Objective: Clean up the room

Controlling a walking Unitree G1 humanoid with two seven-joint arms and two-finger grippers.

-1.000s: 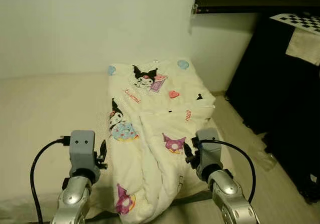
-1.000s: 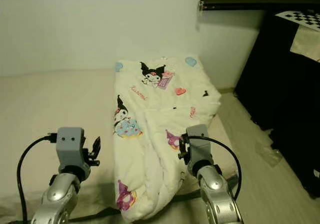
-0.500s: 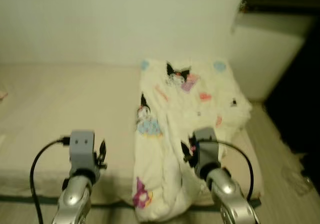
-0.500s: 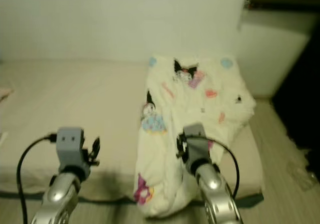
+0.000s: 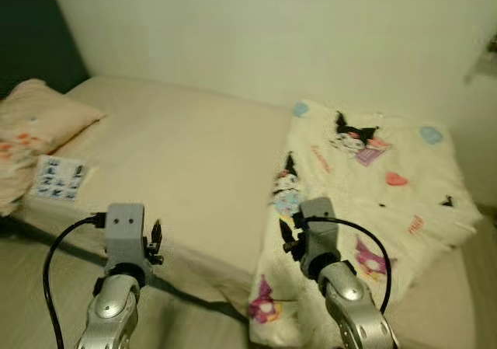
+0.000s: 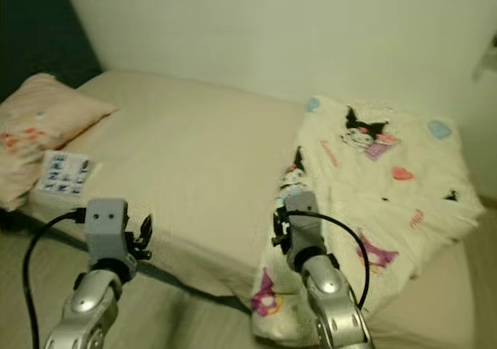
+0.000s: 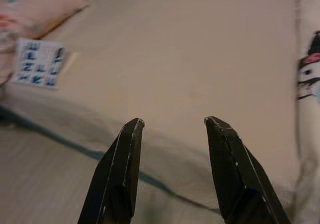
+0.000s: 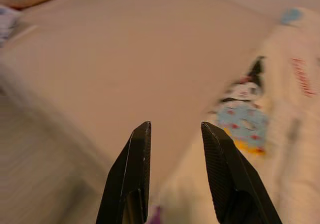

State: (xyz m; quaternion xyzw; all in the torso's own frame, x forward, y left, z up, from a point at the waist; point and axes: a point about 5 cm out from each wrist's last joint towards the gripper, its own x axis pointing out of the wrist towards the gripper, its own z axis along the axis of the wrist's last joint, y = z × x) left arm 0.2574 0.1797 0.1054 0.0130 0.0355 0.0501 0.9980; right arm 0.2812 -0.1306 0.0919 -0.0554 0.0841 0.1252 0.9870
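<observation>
- We are now looking at the cartoon-print blanket [image 5: 365, 201] lying bunched over the right end of the bed [image 5: 194, 162], one edge drooping down the near side toward the floor; a second ago it sat in the middle of our head view, so our camera has been swinging left, not the blanket moving.
- That turn is bringing in more of the bare mattress, a peach pillow [image 5: 35, 127] at the bed's far left end, and a small printed card [image 5: 60, 178] lying just beside the pillow.
- We are holding our right gripper [image 8: 172, 134] with its fingers parted and nothing between them, low in front of the blanket's drooping edge.
- Our left gripper [image 7: 172, 126] is likewise spread and empty, pointing at the near edge of the bare mattress, with the card and pillow off toward the far end.
- We are judging that we are surveying the room for the next thing to tidy; the blanket is looking unspread, and the card may be the next pickup.
</observation>
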